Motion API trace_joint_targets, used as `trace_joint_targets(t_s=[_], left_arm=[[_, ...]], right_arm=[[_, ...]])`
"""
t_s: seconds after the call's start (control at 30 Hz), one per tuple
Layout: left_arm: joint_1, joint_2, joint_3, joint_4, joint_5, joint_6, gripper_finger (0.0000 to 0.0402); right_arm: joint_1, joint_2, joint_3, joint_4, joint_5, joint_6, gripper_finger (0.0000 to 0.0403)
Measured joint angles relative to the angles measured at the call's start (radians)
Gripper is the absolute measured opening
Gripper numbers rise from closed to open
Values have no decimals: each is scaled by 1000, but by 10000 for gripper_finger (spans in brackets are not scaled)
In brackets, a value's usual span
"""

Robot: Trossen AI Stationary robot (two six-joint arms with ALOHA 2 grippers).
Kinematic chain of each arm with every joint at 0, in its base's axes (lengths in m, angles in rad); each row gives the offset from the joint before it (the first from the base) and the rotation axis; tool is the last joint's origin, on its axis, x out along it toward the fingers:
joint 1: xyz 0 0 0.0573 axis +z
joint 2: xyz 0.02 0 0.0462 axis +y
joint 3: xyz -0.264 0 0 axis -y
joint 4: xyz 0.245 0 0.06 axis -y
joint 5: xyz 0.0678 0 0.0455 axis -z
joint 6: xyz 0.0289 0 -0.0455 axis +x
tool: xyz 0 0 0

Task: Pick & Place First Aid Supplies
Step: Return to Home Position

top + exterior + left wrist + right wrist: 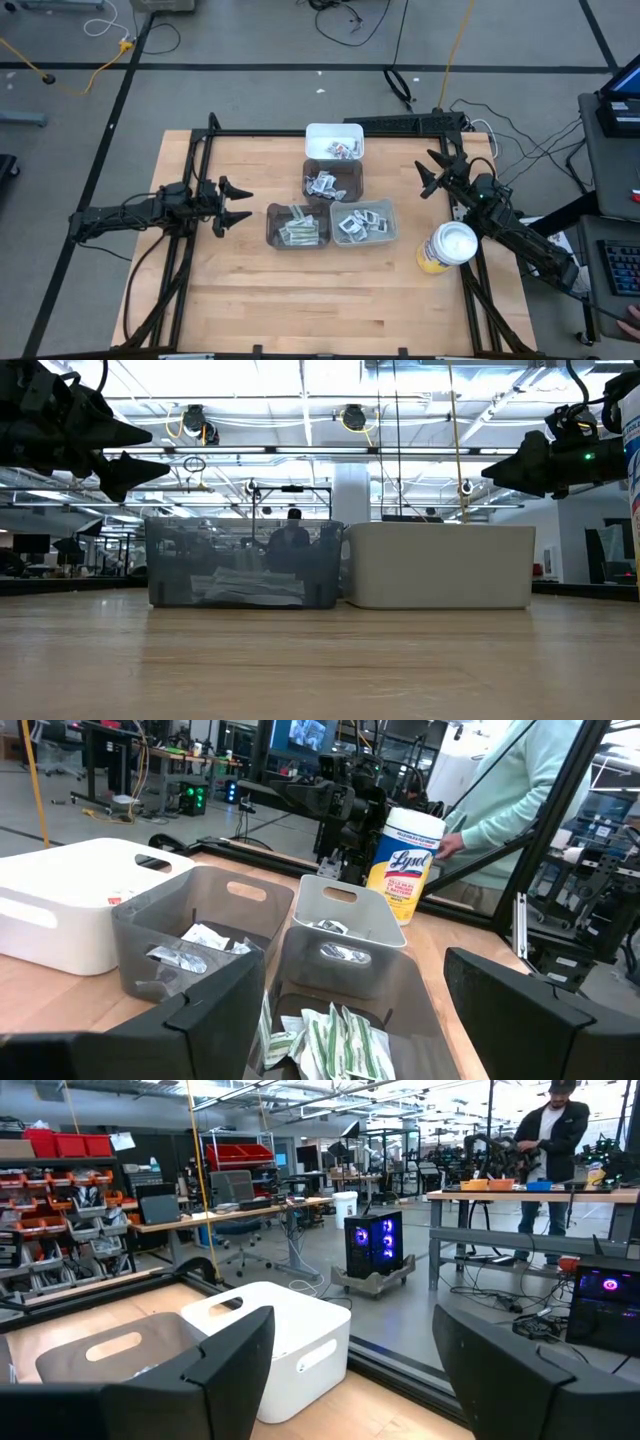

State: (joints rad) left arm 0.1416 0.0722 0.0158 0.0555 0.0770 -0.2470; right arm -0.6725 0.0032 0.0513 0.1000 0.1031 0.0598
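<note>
Right now my left pincer (240, 206) hangs wide and empty over the pale wooden bench (250, 300); the small flat white first aid packets (360, 222) lie just ahead of its tips, inside four rectangular plastic bins (334, 127). My right pincer (428, 175), equally wide and empty, faces those bins, a yellow white-lidded canister (448, 250) behind it.

Wooden table (250, 300). Four bins sit clustered between the left gripper (235, 204) and the right gripper (432, 175):
- white bin (310, 140)
- dark gray bin (334, 160), touching the white one
- gray bin (270, 225), just beside the left gripper
- light gray bin (393, 222), next to that

Yellow canister (447, 247) stands upright near the right gripper.
</note>
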Motion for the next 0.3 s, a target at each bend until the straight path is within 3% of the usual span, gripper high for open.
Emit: trace_joint_targets(t_s=[0.3], left_arm=[[0,0,0,0,0,0,310]], right_arm=[[0,0,0,0,0,0,270]])
